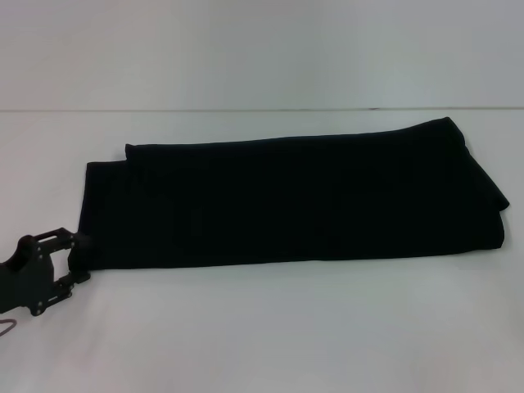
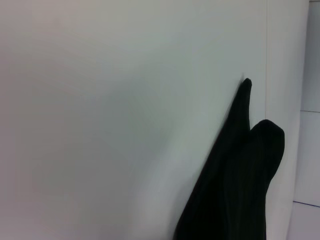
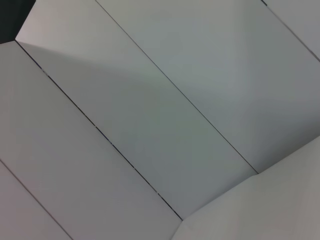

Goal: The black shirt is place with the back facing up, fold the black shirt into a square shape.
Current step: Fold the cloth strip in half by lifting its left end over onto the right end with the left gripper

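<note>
Just beside the left end effector (image 1: 72, 260), on its far and inward side, lies the large plain black soft-fabric shirt (image 1: 295, 201), folded into a long band that stretches away from the end effector across the white bench (image 1: 262, 336) toward the robot's right. The band's near-left corner sits right at the end effector's tips; whether they touch the cloth cannot be told. At that end two layers show, the upper one set slightly back from the lower one's edge. The far end of the band, well away from the end effector, is wider and rounded, with a soft fold along its side. No lettering shows on the upper face. In the left wrist view the black shirt (image 2: 235, 190) appears as a dark folded edge with two rounded lobes on the pale bench (image 2: 100, 125).

The left end effector's fingers stand apart, low over the bench. The right end effector is out of sight; its wrist view shows only pale panels with thin seams.
</note>
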Controlling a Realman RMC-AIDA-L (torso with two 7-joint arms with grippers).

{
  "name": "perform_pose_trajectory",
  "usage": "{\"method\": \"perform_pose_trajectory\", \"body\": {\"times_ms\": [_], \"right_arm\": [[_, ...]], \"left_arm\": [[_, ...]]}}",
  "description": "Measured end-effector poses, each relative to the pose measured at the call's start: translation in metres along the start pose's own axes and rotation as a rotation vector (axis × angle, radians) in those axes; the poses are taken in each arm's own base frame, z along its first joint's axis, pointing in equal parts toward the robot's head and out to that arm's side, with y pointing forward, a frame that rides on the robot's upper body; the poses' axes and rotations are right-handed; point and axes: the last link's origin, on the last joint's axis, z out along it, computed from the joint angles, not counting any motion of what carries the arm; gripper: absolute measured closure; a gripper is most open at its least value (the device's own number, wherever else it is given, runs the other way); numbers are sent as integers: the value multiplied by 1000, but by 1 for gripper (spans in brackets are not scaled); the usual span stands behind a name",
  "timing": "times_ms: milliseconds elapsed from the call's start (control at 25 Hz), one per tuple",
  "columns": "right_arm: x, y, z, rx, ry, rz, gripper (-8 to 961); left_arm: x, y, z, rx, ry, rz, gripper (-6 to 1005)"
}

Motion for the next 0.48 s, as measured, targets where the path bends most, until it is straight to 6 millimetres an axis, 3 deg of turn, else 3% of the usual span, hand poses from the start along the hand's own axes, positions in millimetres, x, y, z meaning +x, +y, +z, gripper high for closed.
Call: {"method": "perform_pose_trajectory", "body": {"times_ms": [480], "right_arm": [[1,-1,-2,4,0,3,265]], "left_arm": [[1,-2,0,7,9,-10,401]]}}
